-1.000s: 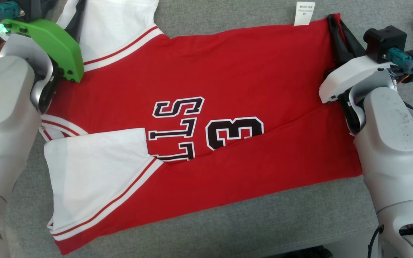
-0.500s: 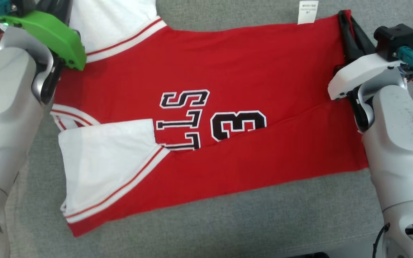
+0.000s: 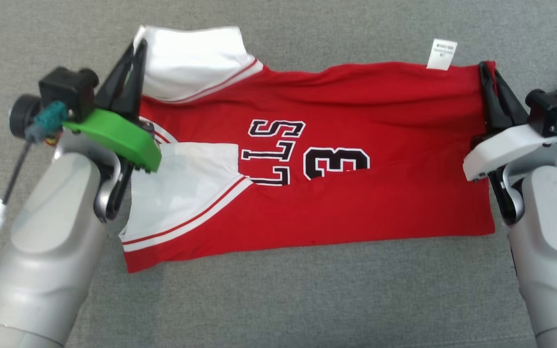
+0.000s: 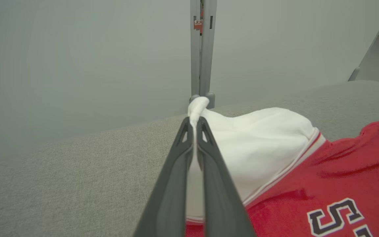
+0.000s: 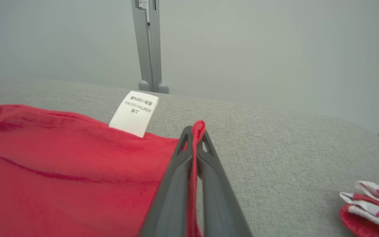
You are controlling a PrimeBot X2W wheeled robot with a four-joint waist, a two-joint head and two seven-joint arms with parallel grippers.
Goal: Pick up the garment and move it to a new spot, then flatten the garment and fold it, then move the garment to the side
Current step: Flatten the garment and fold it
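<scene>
With left end effector (image 3: pixel 136 47) pinching the white sleeve (image 3: pixel 196 58) and right end effector (image 3: pixel 485 67) pinching the hem corner (image 5: pixel 198 126), raise both evenly, keeping garment (image 3: pixel 356 121) taut.

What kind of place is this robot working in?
Likely an indoor lab or test bay, not a home: a grey fabric-covered surface holds the jersey, and behind it stand plain pale panels joined by a metal post.
</scene>
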